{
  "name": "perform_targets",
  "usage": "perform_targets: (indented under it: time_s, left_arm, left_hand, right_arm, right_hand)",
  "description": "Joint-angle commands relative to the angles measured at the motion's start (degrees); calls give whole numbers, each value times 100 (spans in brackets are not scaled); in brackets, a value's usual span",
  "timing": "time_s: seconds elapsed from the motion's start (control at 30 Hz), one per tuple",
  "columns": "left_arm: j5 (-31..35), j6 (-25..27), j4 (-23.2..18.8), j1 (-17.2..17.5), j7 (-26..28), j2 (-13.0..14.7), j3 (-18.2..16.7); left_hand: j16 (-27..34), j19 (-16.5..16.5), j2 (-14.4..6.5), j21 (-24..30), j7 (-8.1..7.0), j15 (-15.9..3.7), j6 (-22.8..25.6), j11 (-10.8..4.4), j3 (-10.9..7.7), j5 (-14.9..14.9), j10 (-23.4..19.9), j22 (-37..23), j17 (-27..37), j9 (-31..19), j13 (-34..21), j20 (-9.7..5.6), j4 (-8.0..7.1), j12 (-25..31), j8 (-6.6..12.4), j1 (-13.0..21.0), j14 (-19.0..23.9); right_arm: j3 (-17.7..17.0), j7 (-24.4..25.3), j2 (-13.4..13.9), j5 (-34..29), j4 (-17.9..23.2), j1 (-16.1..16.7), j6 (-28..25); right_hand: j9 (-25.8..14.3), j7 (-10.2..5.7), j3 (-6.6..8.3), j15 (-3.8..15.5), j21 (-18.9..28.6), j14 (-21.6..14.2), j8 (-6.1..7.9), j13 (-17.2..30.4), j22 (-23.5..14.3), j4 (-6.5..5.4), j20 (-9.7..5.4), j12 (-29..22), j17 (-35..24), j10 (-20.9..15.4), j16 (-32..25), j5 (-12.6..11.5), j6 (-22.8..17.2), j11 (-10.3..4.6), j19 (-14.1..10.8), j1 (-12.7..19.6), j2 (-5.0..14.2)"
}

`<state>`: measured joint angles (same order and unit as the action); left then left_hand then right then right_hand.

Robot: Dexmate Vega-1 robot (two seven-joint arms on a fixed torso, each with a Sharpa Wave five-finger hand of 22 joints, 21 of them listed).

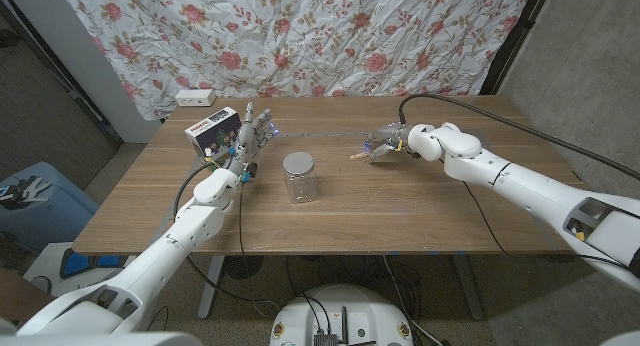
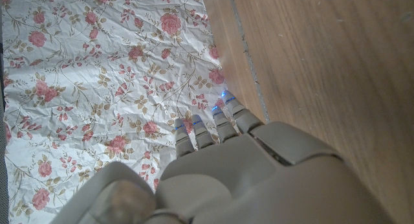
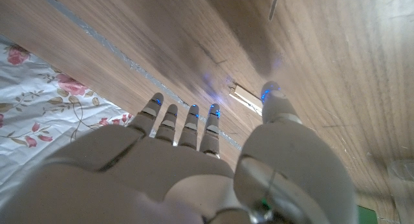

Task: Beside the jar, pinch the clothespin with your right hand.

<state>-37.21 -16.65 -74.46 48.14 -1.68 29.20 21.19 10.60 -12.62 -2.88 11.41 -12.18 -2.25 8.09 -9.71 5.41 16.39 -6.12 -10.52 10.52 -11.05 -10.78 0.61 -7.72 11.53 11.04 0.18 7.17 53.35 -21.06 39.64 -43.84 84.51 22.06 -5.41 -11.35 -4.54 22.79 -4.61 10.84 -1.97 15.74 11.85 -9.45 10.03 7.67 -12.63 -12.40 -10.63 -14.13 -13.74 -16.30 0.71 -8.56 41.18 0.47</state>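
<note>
Clothespin [image 1: 358,155], small pale wood, lay centre-right in my head view; right hand [image 1: 385,146] beside it, fingers apart, holding nothing.

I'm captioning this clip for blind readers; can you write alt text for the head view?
The robot's right hand reaches down over a wooden clothespin lying on the wooden table, to the right of a clear jar. Its left hand stands with fingers raised beside a small box; floral cloth hangs behind.
</note>
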Motion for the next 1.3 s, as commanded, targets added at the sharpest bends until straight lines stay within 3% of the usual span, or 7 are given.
perform_targets:
  time_s: [0.03, 0.3, 0.63, 1.3]
  left_arm:
    - [-2, -2, 6, -3, -8, 0, 2]
    - [0, -2, 4, -2, 4, -3, 1]
    - [-3, -2, 7, -4, -8, 0, 1]
    - [-2, -1, 6, -4, -7, 0, 2]
  left_hand:
    - [28, -38, -62, 42, -50, -38, 2, -40, 0, 22, -17, -14, 21, -28, -12, -8, -33, 34, 36, 4, 47]
    - [29, -37, -62, 41, -50, -39, 2, -42, 0, 22, -12, -14, 21, -28, -12, -6, -33, 32, 36, 4, 50]
    - [29, -37, -62, 41, -50, -36, 2, -33, 0, 22, -16, -14, 21, -28, -12, -9, -33, 34, 36, 5, 50]
    - [30, -39, -61, 42, -50, -41, 3, -34, -1, 23, -17, -14, 21, -28, -12, -6, -32, 35, 36, 5, 53]
  right_arm:
    - [63, 123, -34, -69, -109, -39, 103]
    - [109, 311, -91, -117, -260, -95, 257]
    - [139, 535, -154, -136, -429, -151, 391]
    - [298, 1033, -236, -400, -697, -206, 521]
  right_hand:
    - [-34, -47, 63, 11, 37, -68, 93, 35, -20, -8, -33, 30, -27, 0, -24, 0, -198, -1, -40, 55, 46]
    - [-43, -271, 96, 86, 45, -187, 239, 40, -19, -17, -70, 13, -52, -107, -75, 12, -602, -162, -160, 160, 62]
    - [-45, -425, 107, 153, 46, -310, 391, 43, -18, -29, -78, -15, -80, -251, -132, 38, -1011, -182, -252, 229, 71]
    - [-50, -740, 109, 436, 62, -635, 816, 46, -18, -5, -178, -43, -167, -597, -303, 208, -2043, -385, -578, 490, 79]
